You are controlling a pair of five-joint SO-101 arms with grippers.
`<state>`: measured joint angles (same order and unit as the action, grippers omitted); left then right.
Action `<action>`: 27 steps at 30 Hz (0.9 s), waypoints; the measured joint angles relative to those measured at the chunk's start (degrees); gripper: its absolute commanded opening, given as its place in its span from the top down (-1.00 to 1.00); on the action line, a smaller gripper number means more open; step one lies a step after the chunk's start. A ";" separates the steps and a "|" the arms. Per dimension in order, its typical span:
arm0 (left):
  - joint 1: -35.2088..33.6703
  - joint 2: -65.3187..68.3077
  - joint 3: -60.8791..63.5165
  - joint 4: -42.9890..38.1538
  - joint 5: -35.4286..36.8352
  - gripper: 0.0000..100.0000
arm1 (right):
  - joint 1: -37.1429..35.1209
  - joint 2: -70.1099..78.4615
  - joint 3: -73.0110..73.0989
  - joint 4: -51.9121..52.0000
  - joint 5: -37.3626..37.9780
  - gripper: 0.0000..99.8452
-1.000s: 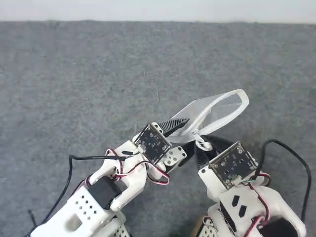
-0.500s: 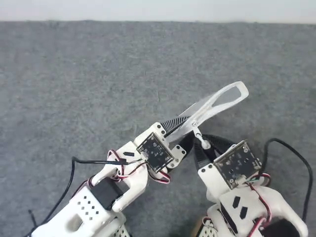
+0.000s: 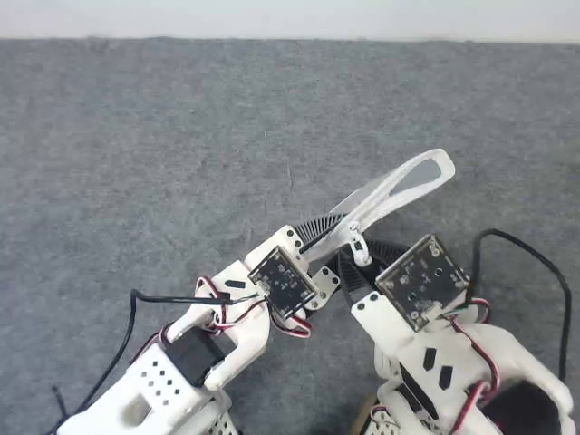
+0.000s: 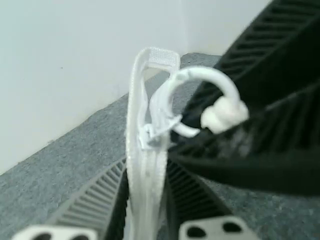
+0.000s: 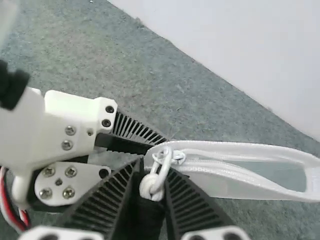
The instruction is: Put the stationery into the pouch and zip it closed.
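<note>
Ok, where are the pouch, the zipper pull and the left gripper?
pouch (image 3: 385, 193), high view, its white edge.
zipper pull (image 5: 151, 186), right wrist view, its bead.
left gripper (image 4: 146, 170), left wrist view, between fingertips.

On my feed I see a translucent white pouch (image 3: 399, 186) with a white zip pull (image 5: 157, 175), black ribbed fingers (image 5: 110, 200), and a flecked grey table (image 3: 136, 136).

Nothing readable here, no text, labels, brands or numbers to make out anywhere.
</note>
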<state>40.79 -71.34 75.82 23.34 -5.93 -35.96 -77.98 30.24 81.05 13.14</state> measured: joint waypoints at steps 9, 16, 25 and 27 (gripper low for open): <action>0.00 0.00 -0.09 -1.32 0.00 0.98 | 10.99 0.35 1.14 -7.21 -3.78 0.99; -0.35 0.00 -0.09 -1.41 0.00 0.98 | 17.93 0.09 8.35 -17.41 -7.30 0.99; -0.35 0.00 -0.09 -1.41 -1.49 0.98 | 20.40 -0.09 11.16 -22.59 -9.14 0.99; -0.35 0.00 -0.09 -1.41 -1.58 0.98 | 21.71 -0.62 12.84 -24.44 -9.23 0.99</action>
<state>40.44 -71.34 75.74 21.93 -7.52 -14.24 -78.59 43.08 56.62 3.91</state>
